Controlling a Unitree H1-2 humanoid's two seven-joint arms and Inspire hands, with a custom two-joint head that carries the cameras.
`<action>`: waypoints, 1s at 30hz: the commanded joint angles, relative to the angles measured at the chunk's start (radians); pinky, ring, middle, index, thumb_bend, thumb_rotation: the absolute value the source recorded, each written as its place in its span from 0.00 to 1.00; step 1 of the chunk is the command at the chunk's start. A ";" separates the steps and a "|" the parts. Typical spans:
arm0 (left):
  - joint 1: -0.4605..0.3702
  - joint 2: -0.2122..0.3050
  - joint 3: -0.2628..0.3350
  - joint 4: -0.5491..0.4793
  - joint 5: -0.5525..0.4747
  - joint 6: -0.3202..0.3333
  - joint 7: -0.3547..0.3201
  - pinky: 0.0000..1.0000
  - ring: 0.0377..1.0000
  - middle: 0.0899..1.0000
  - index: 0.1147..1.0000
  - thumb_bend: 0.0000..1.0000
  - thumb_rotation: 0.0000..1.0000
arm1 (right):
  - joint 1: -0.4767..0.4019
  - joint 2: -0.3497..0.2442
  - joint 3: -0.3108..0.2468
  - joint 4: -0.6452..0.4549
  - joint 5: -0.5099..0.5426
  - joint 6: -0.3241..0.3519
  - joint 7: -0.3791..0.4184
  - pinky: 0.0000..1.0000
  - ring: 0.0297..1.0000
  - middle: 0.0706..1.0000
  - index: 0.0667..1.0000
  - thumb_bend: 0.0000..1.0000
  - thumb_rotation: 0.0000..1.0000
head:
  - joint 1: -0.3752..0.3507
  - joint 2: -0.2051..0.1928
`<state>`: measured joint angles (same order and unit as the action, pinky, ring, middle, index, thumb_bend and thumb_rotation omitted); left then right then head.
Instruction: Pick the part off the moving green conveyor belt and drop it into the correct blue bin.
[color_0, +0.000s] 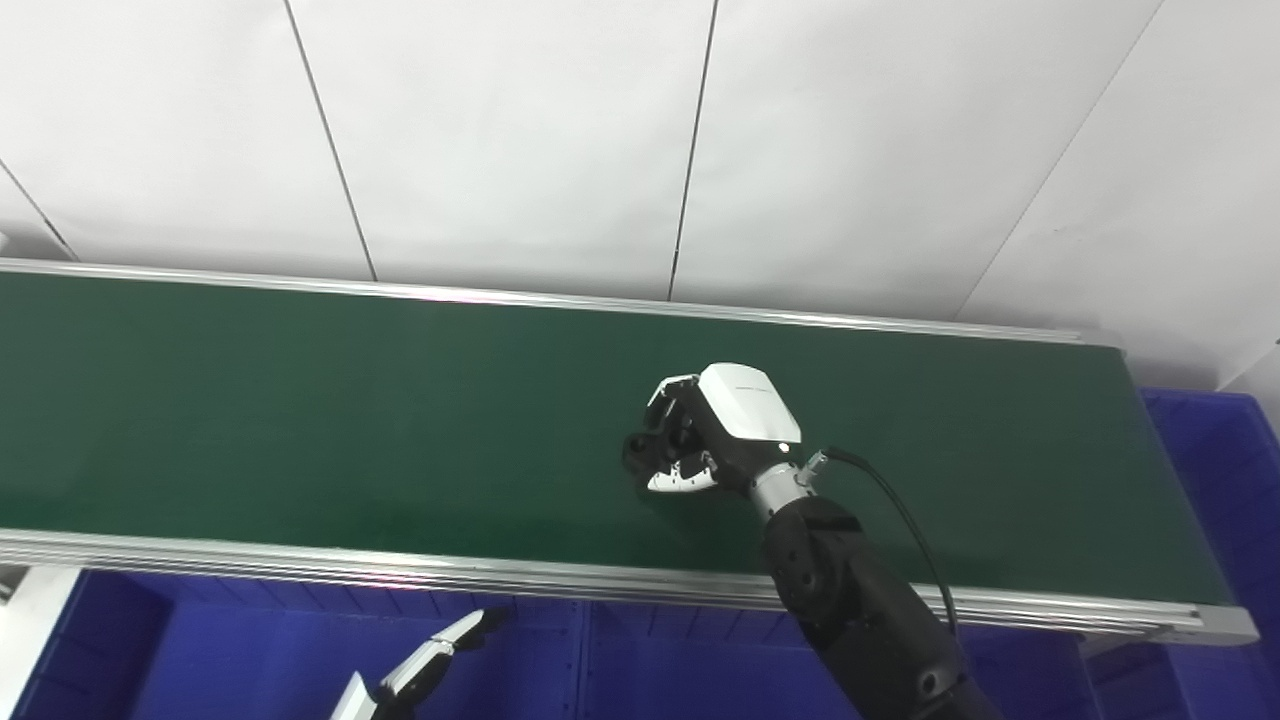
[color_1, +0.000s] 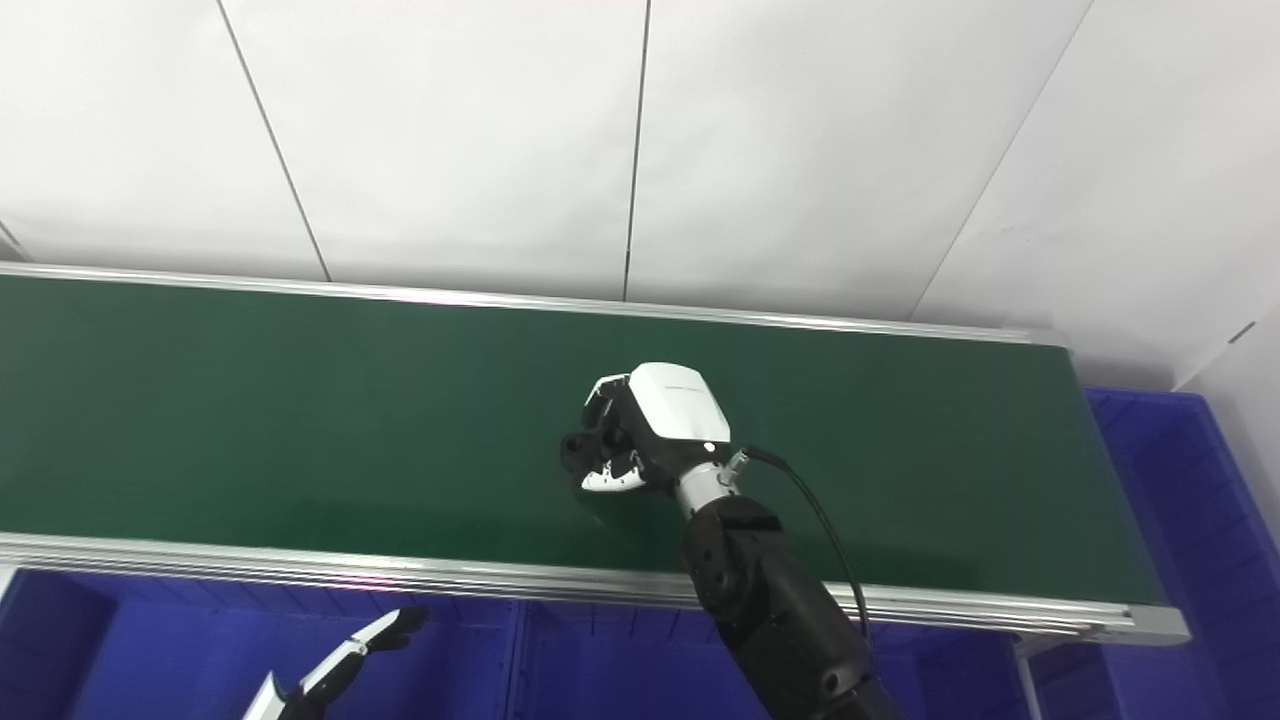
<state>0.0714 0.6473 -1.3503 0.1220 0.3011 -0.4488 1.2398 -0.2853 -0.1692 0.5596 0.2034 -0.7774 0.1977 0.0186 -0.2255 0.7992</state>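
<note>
My right hand (color_0: 715, 430) rests low on the green conveyor belt (color_0: 300, 400), right of its middle, also seen in the right eye view (color_1: 645, 425). Its fingers are curled shut against the thumb around a small dark part (color_0: 637, 452), which is mostly hidden by the fingers. No other part shows on the belt. My left hand (color_0: 425, 662) is at the bottom edge, below the belt's near rail, over a blue bin (color_0: 250, 640). Its fingers are straight and apart, and it holds nothing.
Blue bins run along the near side under the belt's metal rail (color_0: 400, 565), with a divider (color_0: 583, 650) between two of them. Another blue bin (color_0: 1220, 470) stands past the belt's right end. A white panelled wall is behind.
</note>
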 joint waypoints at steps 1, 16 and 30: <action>-0.002 0.021 0.007 -0.012 0.011 -0.021 0.030 0.77 0.83 0.86 0.86 0.88 0.37 | 0.053 0.016 0.019 -0.038 0.025 0.023 0.078 0.40 0.39 0.46 0.50 0.51 0.00 | 0.001 0.001; 0.003 0.036 -0.001 -0.033 0.008 -0.021 0.030 0.77 0.83 0.86 0.85 0.88 0.37 | 0.249 0.024 -0.087 -0.534 0.018 0.071 0.165 0.20 0.29 0.45 0.45 0.52 0.00 | 0.001 0.020; 0.012 0.053 -0.011 -0.074 0.003 -0.021 0.030 0.80 0.86 0.88 0.87 0.85 0.37 | 0.537 0.017 -0.071 -0.721 -0.003 0.033 0.178 0.19 0.24 0.43 0.45 0.53 0.00 | -0.002 0.078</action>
<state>0.0832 0.6732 -1.3590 0.0791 0.2979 -0.4490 1.2399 0.2394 -0.1542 0.4851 -0.4740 -0.7740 0.2653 0.2053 -0.2255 0.8651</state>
